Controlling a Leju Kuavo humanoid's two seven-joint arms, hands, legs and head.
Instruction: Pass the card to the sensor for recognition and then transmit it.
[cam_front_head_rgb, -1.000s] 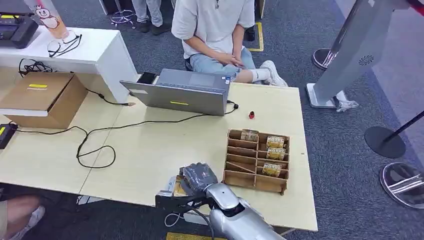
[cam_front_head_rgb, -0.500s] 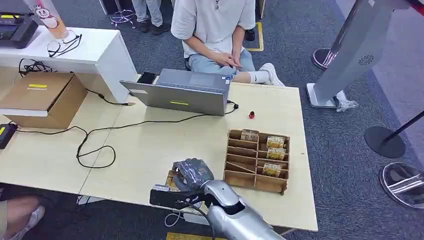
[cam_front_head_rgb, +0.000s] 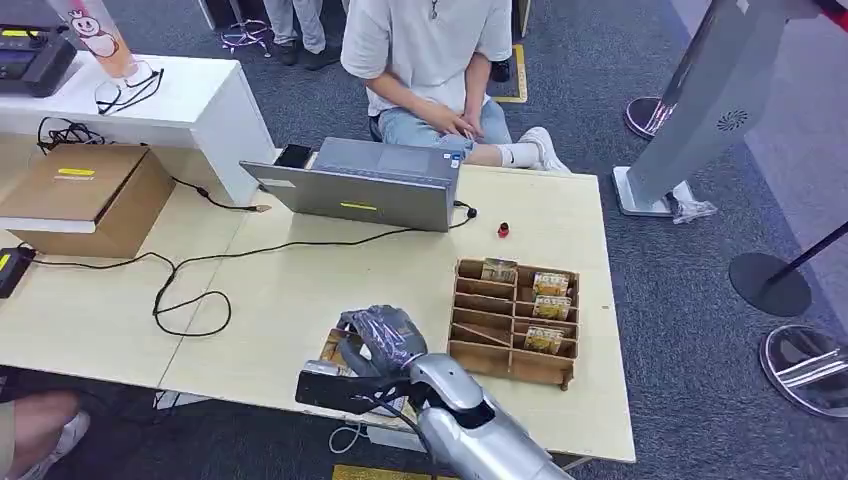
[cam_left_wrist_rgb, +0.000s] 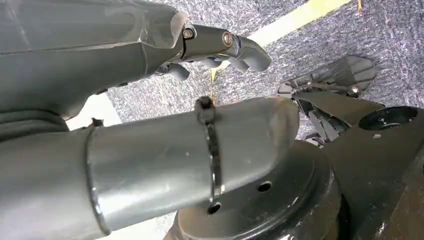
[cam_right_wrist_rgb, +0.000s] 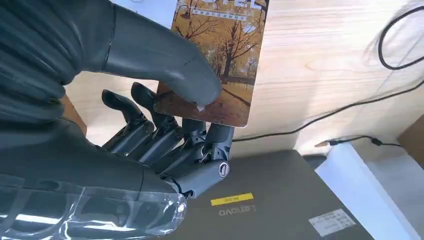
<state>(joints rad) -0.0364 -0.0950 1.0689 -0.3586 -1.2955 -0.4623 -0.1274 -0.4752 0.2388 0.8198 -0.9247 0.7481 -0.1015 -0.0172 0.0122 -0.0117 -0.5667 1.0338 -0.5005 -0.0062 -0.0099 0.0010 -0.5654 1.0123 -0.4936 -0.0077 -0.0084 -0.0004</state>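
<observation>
Hanging over grey carpet, the left hand (cam_left_wrist_rgb: 220, 47) has its fingers (cam_left_wrist_rgb: 247, 50) loosely curled with nothing in them. Over the pale table (cam_front_head_rgb: 300, 290) the right hand (cam_front_head_rgb: 380, 340) holds the card (cam_right_wrist_rgb: 220, 65), an autumn-tree picture, pinched between the thumb (cam_right_wrist_rgb: 165, 65) on its face and the fingers (cam_right_wrist_rgb: 165, 135) behind it. Beyond the fingertips sits the laptop (cam_front_head_rgb: 365, 185); to their right stands the wooden card rack (cam_front_head_rgb: 515, 320).
</observation>
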